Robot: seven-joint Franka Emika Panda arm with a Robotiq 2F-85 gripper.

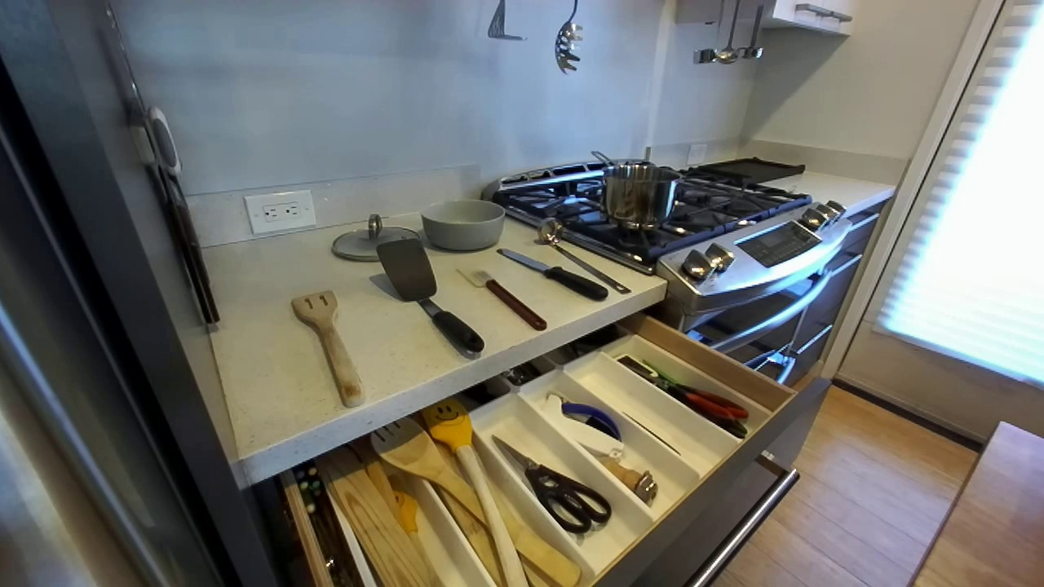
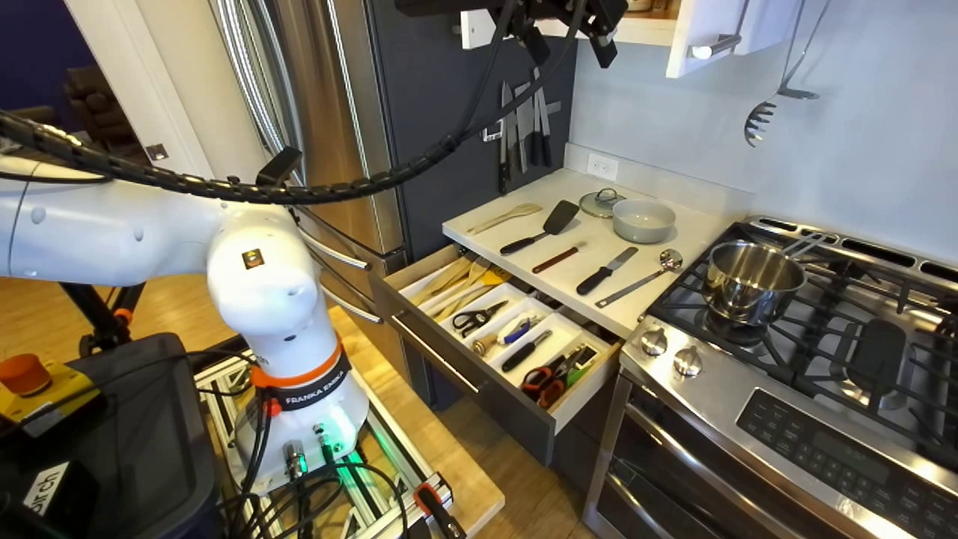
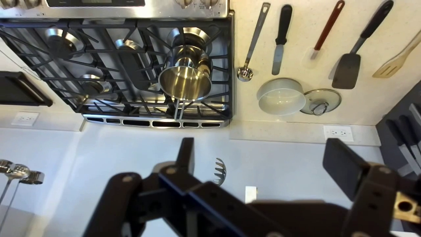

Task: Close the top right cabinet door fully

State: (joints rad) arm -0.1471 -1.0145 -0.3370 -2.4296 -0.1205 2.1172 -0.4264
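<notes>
A white upper cabinet shows at the top of an exterior view, cut off by the frame, with its inside shelf (image 2: 636, 28) exposed. Its right door (image 2: 692, 45) stands open, angled outward, with a bar handle (image 2: 715, 46). A white panel (image 2: 477, 28) shows left of the shelf. My gripper (image 2: 572, 52) is in front of the cabinet opening, left of the right door in that picture, with a visible gap to it. In the wrist view my gripper (image 3: 263, 161) has its fingers wide apart, nothing between them. A small white piece (image 3: 250, 194) shows beyond; I cannot tell which part it is.
A slotted spoon (image 2: 760, 123) hangs right of the door. Below are a counter with utensils, a grey bowl (image 2: 644, 221), and a stove with a steel pot (image 2: 754, 284). An open drawer (image 2: 479, 367) juts out below. Knives (image 2: 524, 127) hang on the dark side panel.
</notes>
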